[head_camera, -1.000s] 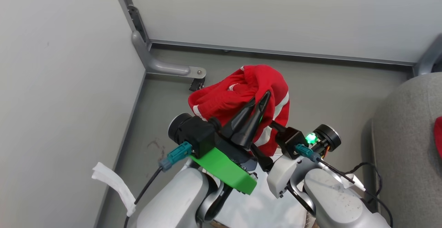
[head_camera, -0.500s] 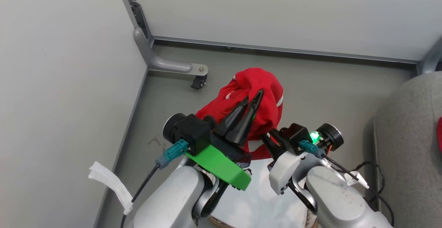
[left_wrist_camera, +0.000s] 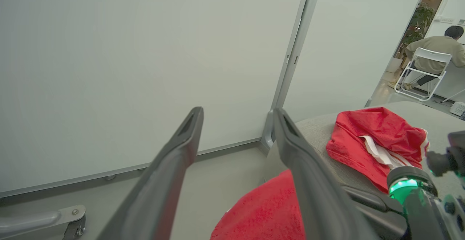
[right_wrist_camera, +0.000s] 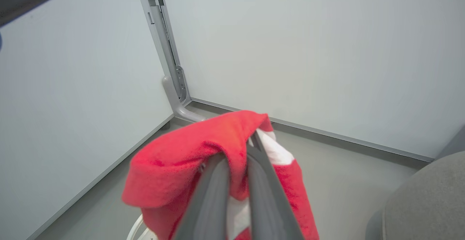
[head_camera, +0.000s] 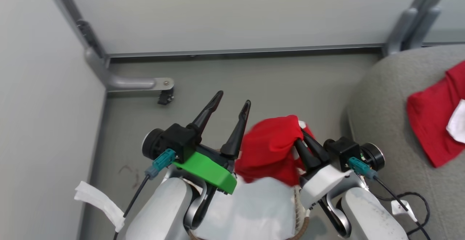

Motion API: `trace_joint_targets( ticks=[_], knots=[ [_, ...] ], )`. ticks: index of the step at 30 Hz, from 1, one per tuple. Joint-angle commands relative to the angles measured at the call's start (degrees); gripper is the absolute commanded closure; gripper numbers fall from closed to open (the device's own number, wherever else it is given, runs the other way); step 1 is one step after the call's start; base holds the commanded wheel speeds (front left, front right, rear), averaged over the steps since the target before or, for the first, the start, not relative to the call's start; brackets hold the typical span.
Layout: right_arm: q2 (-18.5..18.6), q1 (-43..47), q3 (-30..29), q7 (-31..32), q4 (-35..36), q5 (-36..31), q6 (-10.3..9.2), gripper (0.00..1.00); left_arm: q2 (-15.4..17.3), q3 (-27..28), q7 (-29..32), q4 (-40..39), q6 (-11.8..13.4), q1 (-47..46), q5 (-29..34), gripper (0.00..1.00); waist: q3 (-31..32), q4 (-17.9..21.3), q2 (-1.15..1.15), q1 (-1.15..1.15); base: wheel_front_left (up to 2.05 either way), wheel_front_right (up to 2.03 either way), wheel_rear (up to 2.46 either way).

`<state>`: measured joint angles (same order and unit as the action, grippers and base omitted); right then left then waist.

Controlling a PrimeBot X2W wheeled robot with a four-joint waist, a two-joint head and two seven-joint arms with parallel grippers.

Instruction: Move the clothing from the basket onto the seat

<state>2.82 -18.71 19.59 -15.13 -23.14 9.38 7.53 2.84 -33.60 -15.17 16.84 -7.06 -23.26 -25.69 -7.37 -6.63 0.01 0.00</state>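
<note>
My right gripper (head_camera: pixel 300 137) is shut on a bright red garment (head_camera: pixel 270 151) with a white panel, which hangs bunched just above the basket. In the right wrist view the cloth (right_wrist_camera: pixel 189 156) drapes over the closed fingers (right_wrist_camera: pixel 218 182). My left gripper (head_camera: pixel 232 102) stands open to the garment's left, apart from it, with nothing between its fingers (left_wrist_camera: pixel 174 167). A second red and white garment (head_camera: pixel 432 116) lies on the grey seat (head_camera: pixel 381 105) at the right. The basket's white liner (head_camera: pixel 261 211) and brown rim (head_camera: pixel 303 229) show between my forearms at the bottom.
Pale partition walls close off the left and back, with a grey metal foot and caster (head_camera: pixel 163 91) in the corner. A black cable (head_camera: pixel 417 200) hangs from my right arm by the seat. Far off, a person sits on a white chair (left_wrist_camera: pixel 432 51).
The left gripper has opened and let go of the red garment, which the right gripper now holds alone, lower. The camera has turned right, bringing the seat into view.
</note>
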Motion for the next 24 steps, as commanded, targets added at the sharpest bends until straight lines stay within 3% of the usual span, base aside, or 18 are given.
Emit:
trace_joint_targets(
  ticks=[1, 14, 24],
  knots=[
    [0.2, 1.2, -0.9, 0.0, 1.1, 0.2, -0.08, 1.00, 0.1, 1.0, 0.0, 0.2, -0.2, 0.8, 0.7, 0.00, 0.2, 7.1, -0.01, 0.00, 0.00, 0.00, 0.00],
    [0.2, 6.3, -5.4, 0.0, 7.0, 1.3, -0.08, 1.00, 0.1, 8.0, 0.0, 2.1, -0.5, 4.7, 4.0, 0.00, 0.4, 23.7, -0.01, 0.00, 0.00, 0.00, 0.00],
    [0.2, 7.6, -8.1, 0.0, 9.5, 1.3, -0.08, 1.00, 0.2, 8.8, 0.0, 2.7, -0.5, 6.5, 4.7, 0.00, -0.5, 32.6, -0.01, 0.00, 0.00, 0.00, 0.00]
  ],
)
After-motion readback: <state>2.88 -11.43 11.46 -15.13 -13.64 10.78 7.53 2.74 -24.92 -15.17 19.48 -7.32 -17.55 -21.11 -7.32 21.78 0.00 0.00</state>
